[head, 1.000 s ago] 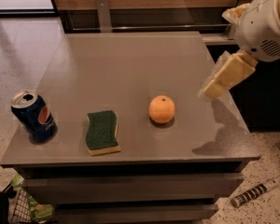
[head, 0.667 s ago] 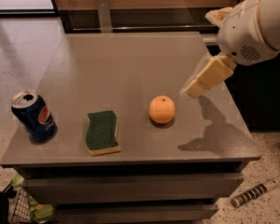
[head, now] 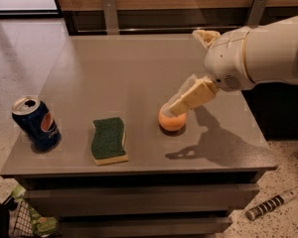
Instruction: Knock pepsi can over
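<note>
The pepsi can, dark blue with a red-white-blue logo and a silver open top, stands upright near the front left corner of the grey table. My gripper hangs on the white arm coming in from the right. It is above the table's middle right, over an orange and partly covering it. It is far to the right of the can.
A green sponge with a yellow base lies between the can and the orange. A black-and-white striped object lies on the floor at the lower right. A basket with green items sits at the lower left.
The arm has moved a short way left above the table, from over its right part to over the orange. The can, sponge and orange have not moved.
</note>
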`<state>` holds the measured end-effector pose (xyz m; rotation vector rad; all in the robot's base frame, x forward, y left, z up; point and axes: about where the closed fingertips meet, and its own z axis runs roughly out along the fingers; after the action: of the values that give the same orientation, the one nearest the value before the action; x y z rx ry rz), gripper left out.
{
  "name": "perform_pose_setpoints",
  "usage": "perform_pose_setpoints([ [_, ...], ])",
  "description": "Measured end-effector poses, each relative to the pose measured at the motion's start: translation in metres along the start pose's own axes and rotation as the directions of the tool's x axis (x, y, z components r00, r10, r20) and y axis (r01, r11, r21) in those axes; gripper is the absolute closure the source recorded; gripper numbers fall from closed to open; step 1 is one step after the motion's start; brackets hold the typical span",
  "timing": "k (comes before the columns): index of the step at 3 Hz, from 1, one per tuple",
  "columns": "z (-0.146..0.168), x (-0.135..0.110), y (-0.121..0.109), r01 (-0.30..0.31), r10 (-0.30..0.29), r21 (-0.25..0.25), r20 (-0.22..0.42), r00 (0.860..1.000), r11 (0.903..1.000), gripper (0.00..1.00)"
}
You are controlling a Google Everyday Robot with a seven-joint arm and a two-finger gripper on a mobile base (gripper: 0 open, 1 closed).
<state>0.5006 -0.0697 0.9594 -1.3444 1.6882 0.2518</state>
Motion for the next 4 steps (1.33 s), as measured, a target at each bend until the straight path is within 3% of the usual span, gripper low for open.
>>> perform_pose_setpoints([
  [1,0.004,-0.015,-0.006,0.022,-0.029,0.05,0.134,0.991,0.9985,0.0],
  [3,0.015,-0.023,0.002,0.024,-0.03,0.037,0.155,0.987,0.999,0.0],
  [4,0.033,-0.032,0.016,0.004,-0.008,0.018,0.215,0.977,0.9998,0.0],
])
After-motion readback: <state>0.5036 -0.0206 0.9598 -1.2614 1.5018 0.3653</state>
